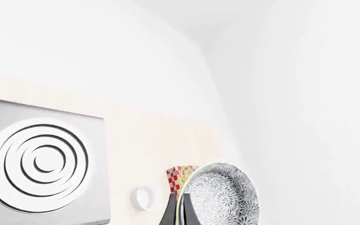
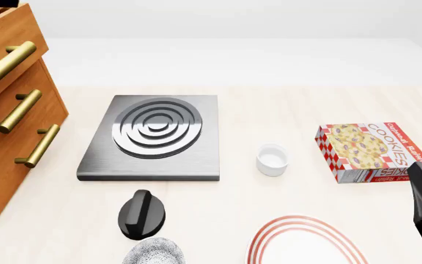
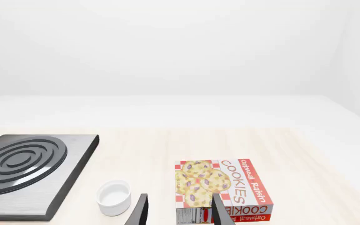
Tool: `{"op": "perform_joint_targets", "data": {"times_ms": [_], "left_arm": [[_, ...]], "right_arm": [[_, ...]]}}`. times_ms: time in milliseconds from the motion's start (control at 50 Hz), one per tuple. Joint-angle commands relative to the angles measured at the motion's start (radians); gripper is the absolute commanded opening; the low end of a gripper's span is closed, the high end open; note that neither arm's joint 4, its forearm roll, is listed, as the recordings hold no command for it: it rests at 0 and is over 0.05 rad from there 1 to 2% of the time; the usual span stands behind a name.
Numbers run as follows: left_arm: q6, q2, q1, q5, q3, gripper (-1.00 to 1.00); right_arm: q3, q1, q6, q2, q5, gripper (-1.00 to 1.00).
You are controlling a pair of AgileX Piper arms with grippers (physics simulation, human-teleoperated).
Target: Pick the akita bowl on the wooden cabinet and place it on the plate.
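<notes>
My left gripper point(image 2: 143, 215) hangs high up at the far left, by the cabinet. It is shut on the rim of the akita bowl point(image 2: 154, 253), whose patterned inside shows beside the fingers point(image 1: 170, 213) in the left wrist view as the bowl point(image 1: 222, 194). The red-ringed plate is bare and cut off by the picture's lower edge. The wooden cabinet point(image 2: 20, 110) stands at the far left; its top is out of view. My right gripper point(image 3: 180, 211) is open with nothing between its fingers, at the right edge point(image 2: 421, 177) near the cookie box.
A grey square stove point(image 2: 154, 135) with rings lies mid-table. A small plain white cup point(image 2: 272, 159) sits right of it, and a red cookie box point(image 2: 365, 151) lies further right. Brass handles point(image 2: 9, 60) stick out from the cabinet's drawers.
</notes>
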Motion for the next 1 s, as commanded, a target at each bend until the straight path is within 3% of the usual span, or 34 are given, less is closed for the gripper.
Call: {"op": "perform_joint_targets", "data": {"times_ms": [20, 560, 1000], "left_arm": [[0.033, -0.004, -0.023, 0.024, -0.006, -1.0], [0.1, 0.026, -0.085, 0.056, 0.006, -1.0], [0.102, 0.037, -0.16, 0.045, 0.044, -1.0]], "right_arm": [[0.0, 0.0, 0.0, 0.0, 0.0, 1.0], [0.0, 0.0, 0.001, 0.0, 0.0, 1.0], [0.0, 0.0, 0.001, 0.0, 0.0, 1.0]]}}
